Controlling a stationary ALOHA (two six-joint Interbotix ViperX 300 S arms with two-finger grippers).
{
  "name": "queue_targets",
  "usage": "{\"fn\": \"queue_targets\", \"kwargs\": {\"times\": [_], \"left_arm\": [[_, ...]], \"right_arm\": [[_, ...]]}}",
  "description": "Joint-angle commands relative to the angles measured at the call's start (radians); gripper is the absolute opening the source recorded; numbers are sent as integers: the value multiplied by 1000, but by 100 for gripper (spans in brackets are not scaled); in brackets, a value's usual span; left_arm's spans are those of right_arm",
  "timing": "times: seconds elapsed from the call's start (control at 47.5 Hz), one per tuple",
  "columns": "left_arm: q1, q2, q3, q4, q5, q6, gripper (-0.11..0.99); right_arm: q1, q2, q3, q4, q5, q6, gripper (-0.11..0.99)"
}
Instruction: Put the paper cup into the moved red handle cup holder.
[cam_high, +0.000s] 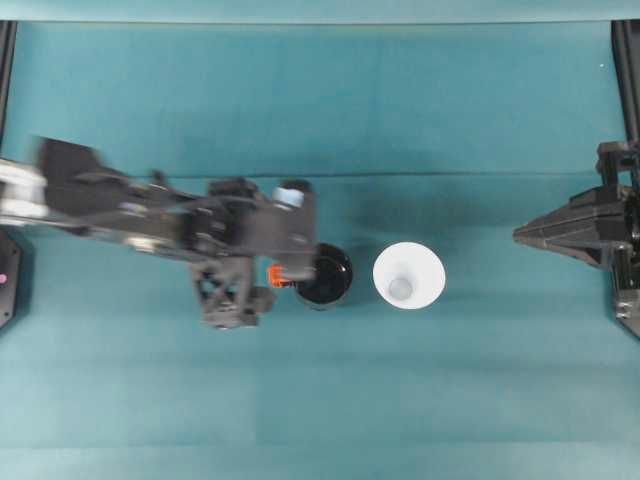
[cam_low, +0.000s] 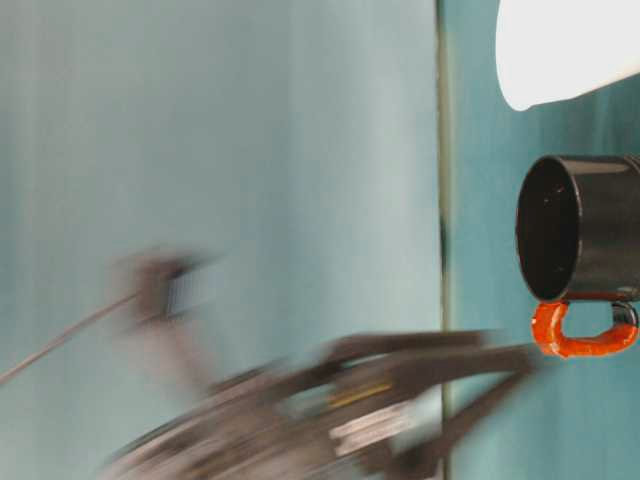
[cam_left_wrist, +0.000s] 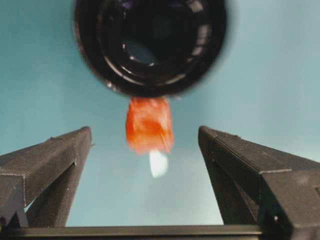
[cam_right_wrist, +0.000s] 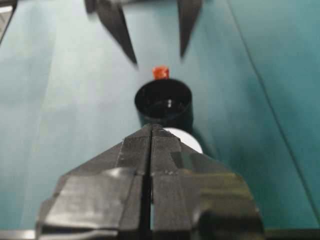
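Placement is not yet done: the paper cup (cam_high: 409, 276) stands upright, mouth up, on the surface (cam_high: 300, 400), just beside the red handle cup holder (cam_high: 327, 276). The holder's handle points at the left claw (cam_high: 272, 275), which gapes wide, empty. The right claw (cam_high: 520, 234), well apart from the cup, is pressed closed, empty.

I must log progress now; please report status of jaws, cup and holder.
Left gripper open, handle between jaws, untouched. Right gripper shut, empty. Paper cup beside holder, not inside. Path unobstructed.
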Motion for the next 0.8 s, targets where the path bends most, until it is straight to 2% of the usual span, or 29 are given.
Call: {"fn": "queue_targets", "kwargs": {"times": [0.0,0.063,0.211,0.464,0.59,0.78], "left_arm": [[-5,-101,25,2,0,3,96],[-5,-158,55,2,-3,6,96],[-5,-255,135,3,-14,3,96],[-11,-298,176,2,-23,-9,96],[-15,-304,184,2,-18,-9,96],[-15,-324,202,2,-18,-12,96]], "right_arm": [[-6,5,-15,3,9,28,-11],[-6,5,-15,3,17,38,-11],[-8,8,-15,3,18,40,-11],[-9,34,-26,3,18,51,-11],[-11,98,-63,5,34,94,-11],[-12,250,-126,5,170,144,-9]]}}
